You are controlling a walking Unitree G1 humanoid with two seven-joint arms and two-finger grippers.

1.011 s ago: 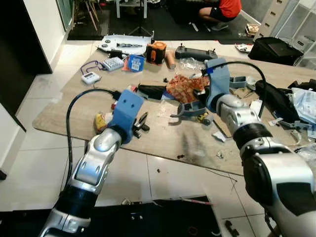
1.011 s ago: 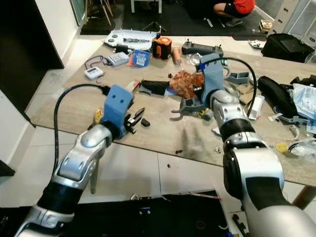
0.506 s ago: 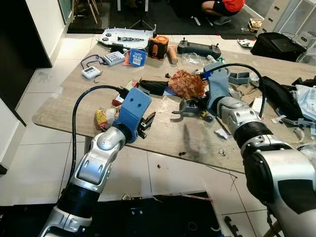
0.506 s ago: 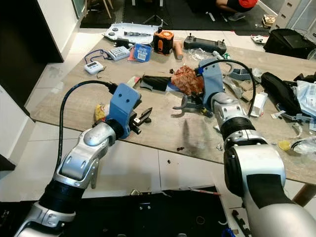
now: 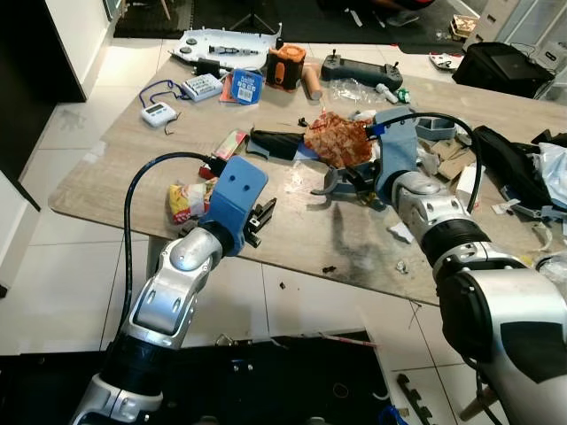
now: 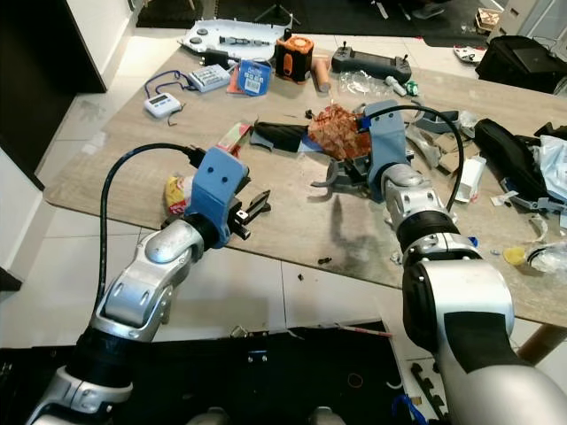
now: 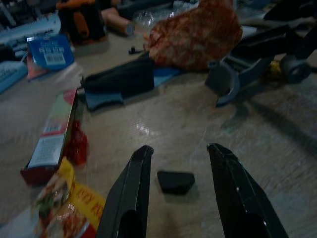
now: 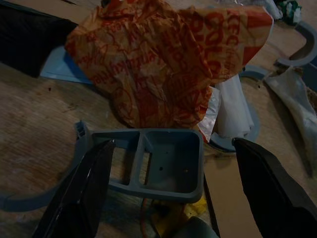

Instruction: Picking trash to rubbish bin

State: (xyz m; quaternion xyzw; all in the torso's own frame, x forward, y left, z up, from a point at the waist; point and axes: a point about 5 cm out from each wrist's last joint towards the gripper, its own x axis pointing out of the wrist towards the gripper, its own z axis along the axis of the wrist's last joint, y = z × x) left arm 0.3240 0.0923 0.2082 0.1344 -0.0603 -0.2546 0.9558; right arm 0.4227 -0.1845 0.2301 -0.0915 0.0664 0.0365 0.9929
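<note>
Nothing binned yet: right tool (image 8: 168, 188), spread wide, faces the crumpled orange wrapper (image 5: 339, 142); left tool (image 7: 181, 191), released, hangs well short of it.

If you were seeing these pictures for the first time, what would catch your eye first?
The crumpled orange-and-red printed paper wrapper mid-table stands out, with the right gripper open just before it, over a grey plastic bracket. Nearer the table's front edge, the left gripper straddles a small black wedge-shaped piece, beside a yellow-and-red snack packet.
</note>
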